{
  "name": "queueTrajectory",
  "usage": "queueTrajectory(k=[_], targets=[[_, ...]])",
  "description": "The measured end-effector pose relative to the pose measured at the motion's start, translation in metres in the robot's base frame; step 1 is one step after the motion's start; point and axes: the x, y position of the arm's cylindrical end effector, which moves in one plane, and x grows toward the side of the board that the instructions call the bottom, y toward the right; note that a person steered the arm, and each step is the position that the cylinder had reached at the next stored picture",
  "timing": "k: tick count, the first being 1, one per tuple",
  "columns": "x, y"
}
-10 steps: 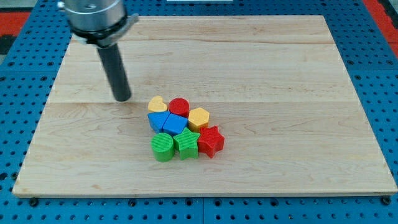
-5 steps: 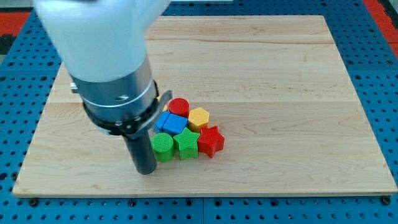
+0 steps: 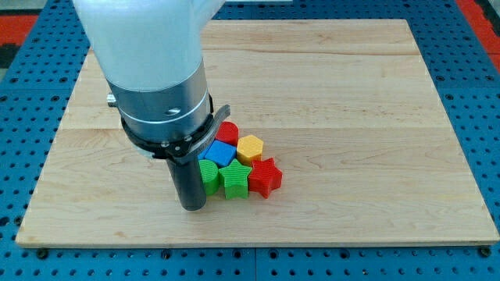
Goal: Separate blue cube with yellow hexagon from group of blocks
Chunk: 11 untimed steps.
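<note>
The blocks sit in one tight cluster near the middle of the wooden board [image 3: 351, 117]. The blue cube [image 3: 221, 152] lies in the cluster's middle, touching the yellow hexagon [image 3: 250, 147] on its right. A red cylinder [image 3: 229, 132] is above them, a green star [image 3: 234, 179] and a red star [image 3: 265, 176] below. A green cylinder [image 3: 208, 175] is partly hidden by my rod. My tip [image 3: 192, 206] rests on the board at the cluster's lower left, against the green cylinder. The arm's body hides the cluster's left part.
The board lies on a blue perforated table [image 3: 23, 117]. The arm's grey and white body [image 3: 156, 78] fills the view's upper left and covers the board there.
My tip has swept from the cluster's upper left down to its lower left, then edged right against the green cylinder. The yellow heart and second blue block are now hidden behind the arm.
</note>
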Motion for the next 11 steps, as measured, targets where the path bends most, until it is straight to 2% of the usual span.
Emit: queueTrajectory(k=[1, 2, 3, 6, 7, 8, 11], targets=[[0.003, 0.000], [0.014, 0.034], [0.007, 0.038], [0.000, 0.037], [0.020, 0.018], [-0.006, -0.032], [-0.067, 0.008]])
